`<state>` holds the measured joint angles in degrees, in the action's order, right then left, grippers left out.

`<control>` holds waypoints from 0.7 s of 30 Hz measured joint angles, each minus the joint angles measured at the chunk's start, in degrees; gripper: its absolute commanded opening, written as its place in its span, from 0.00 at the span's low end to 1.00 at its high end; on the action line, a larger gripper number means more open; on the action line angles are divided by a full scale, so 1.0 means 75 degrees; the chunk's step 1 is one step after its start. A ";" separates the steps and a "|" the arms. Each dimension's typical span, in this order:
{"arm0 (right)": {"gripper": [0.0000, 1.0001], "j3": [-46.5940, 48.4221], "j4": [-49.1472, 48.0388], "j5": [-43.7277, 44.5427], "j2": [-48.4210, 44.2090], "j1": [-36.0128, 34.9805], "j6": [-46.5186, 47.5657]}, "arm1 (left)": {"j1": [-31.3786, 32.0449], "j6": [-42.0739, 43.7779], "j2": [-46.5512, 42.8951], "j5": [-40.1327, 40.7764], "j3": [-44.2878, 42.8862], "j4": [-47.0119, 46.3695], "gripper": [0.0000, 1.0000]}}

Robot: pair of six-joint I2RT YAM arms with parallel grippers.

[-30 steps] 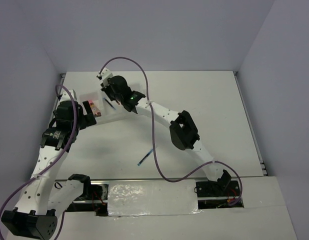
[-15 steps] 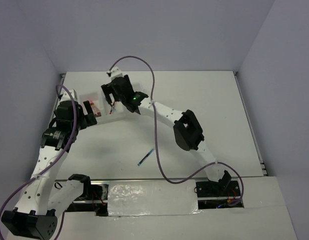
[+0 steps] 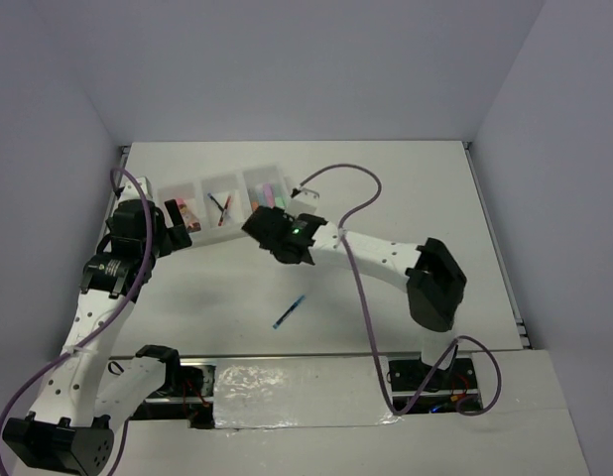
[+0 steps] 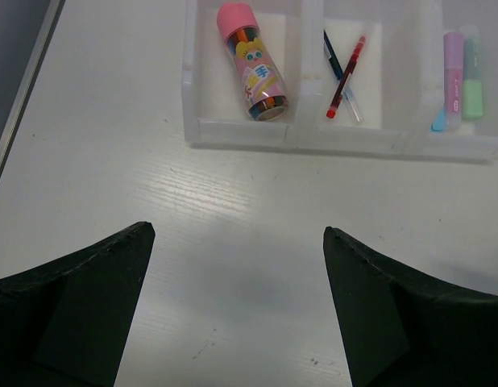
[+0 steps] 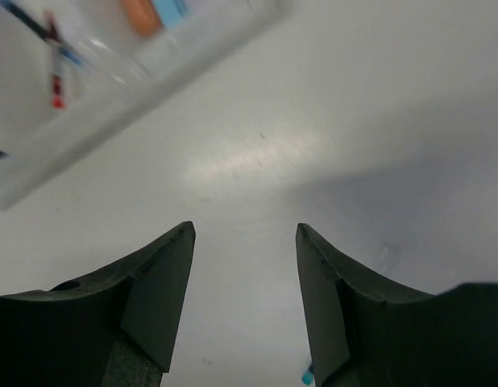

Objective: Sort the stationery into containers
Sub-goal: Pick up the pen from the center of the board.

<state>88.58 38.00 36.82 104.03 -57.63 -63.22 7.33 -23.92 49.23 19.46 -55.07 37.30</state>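
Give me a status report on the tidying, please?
Both open, empty: left gripper, right gripper. One blue pen loose on the table, the rest in the tray. Nothing blocks the pen.

Counter (image 4: 233, 210): plain white on my screen, faintly streaked.
Tray (image 4: 241, 133): milky white, see-through.
Jar (image 4: 255, 76): I see a pink cap and a pale pink label with a yellow-haired cartoon figure.
Red pen (image 4: 346, 76): red, clear at one end.
Dark pen (image 4: 331, 55): near black.
Pink highlighter (image 4: 453, 68): lilac-pink.
Green highlighter (image 4: 473, 85): pale mint.
Orange highlighter (image 5: 140, 14): orange, blurred for me.
Blue highlighter (image 5: 170, 10): light blue, blurred.
Loose pen (image 3: 289, 311): blue.
Left claw (image 4: 237, 232): black.
Right claw (image 5: 245, 227): black.
Cables (image 3: 356, 288): purple.
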 measured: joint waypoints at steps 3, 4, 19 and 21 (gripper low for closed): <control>0.61 0.0338 0.1705 0.0154 0.0813 -0.0554 -0.1792 | 0.0000 0.0000 -0.0006 0.0032 0.0000 0.0000 0.99; 0.61 0.0417 0.2197 0.0184 0.1035 -0.0711 -0.2276 | 0.0000 0.0000 -0.0006 0.0032 0.0003 0.0000 0.99; 0.55 -0.1137 0.2273 -0.0688 0.0927 -0.1399 -0.4121 | 0.0003 0.0000 0.0058 0.0023 0.0003 0.0000 0.99; 0.49 -0.1209 0.2020 -0.0825 0.1029 -0.1413 -0.4135 | 0.0003 0.0000 0.0058 0.0023 0.0003 0.0000 0.99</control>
<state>79.50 53.15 30.63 111.74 -68.23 -94.24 7.35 -23.92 49.67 19.64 -55.05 37.30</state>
